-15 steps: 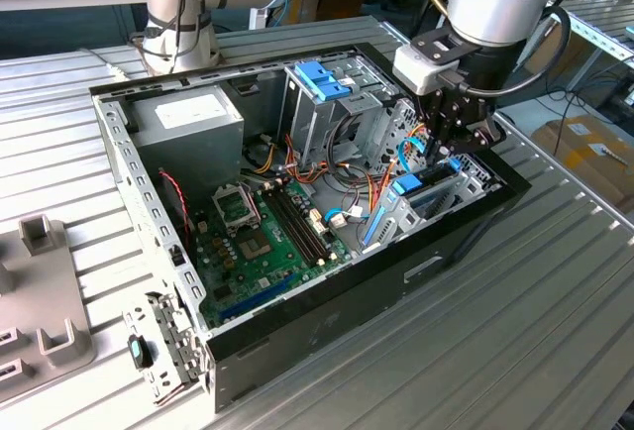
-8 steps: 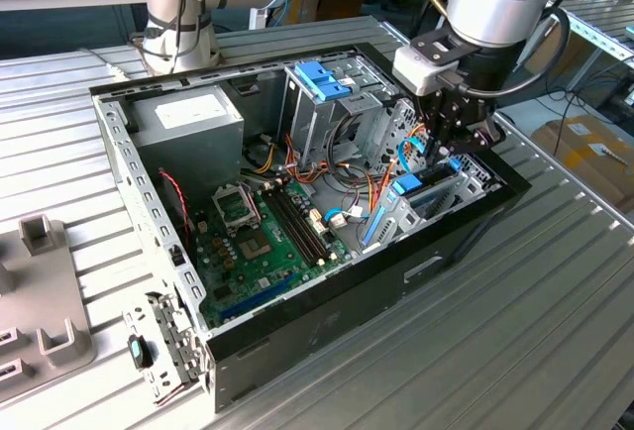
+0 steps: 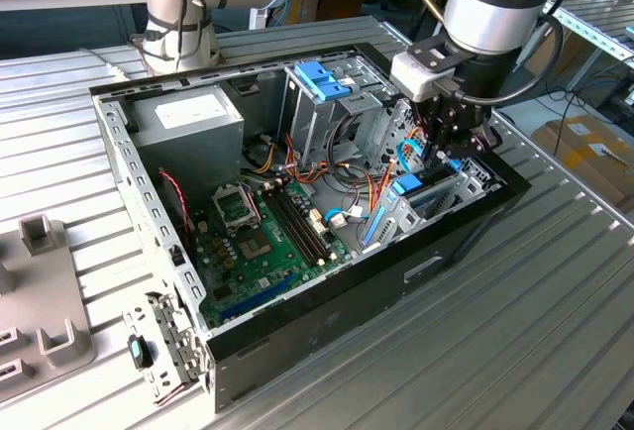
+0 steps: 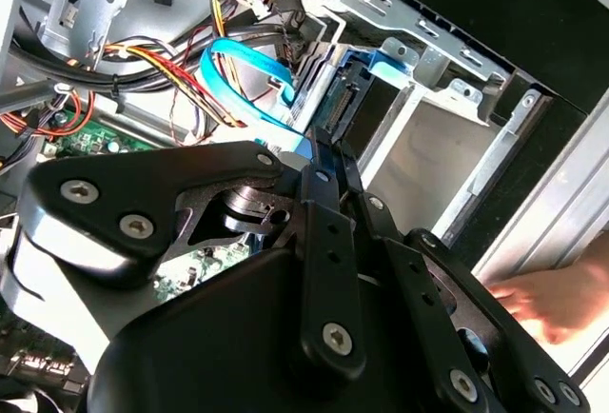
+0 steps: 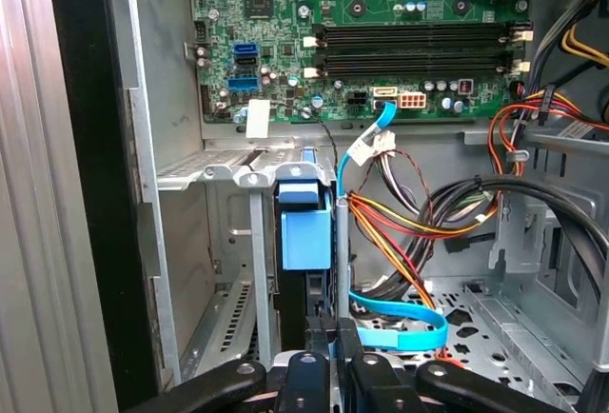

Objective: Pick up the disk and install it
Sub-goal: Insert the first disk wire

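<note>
The disk (image 5: 304,227) stands slotted, the gripper (image 5: 328,329) pinching it between narrow jaws.

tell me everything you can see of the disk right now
The disk is a flat grey-black drive edged by a bright blue plastic carrier frame. In the first wrist view it is seen edge-on, standing on edge in a slot of the bare metal drive cage at one end of the open computer case. The hand pinches its near edge, with fingers close on either side of the blue frame. A light blue flat cable curls beside it. I cannot tell whether the cable is plugged in.
</note>
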`<state>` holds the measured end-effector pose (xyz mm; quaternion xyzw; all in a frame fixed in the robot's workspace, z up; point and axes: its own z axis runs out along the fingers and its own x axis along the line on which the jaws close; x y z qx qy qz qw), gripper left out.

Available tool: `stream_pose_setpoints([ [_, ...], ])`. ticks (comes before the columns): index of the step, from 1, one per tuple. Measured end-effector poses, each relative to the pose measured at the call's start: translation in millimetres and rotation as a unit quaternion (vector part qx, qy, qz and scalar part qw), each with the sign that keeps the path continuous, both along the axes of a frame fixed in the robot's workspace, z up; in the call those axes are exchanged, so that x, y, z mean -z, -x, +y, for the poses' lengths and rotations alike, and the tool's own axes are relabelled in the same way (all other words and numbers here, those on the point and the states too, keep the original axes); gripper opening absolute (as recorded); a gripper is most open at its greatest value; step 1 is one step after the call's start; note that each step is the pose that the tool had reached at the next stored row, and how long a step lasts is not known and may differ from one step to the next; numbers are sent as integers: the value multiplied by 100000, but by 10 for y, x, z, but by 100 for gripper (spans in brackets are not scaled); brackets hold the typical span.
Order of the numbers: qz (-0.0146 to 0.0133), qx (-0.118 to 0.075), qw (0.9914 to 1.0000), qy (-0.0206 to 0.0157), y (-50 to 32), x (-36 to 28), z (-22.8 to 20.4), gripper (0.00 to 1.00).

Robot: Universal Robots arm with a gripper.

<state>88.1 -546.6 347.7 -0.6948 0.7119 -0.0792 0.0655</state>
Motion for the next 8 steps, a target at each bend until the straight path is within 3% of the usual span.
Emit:
stream_pose_setpoints([
  [2, -3, 8, 99996, -897, 1, 4, -2, 16],
  [4, -4, 3, 99989, -1513, 1, 3, -4, 16],
  [8, 2, -3, 99984, -1787, -8, 4, -26, 16],
])
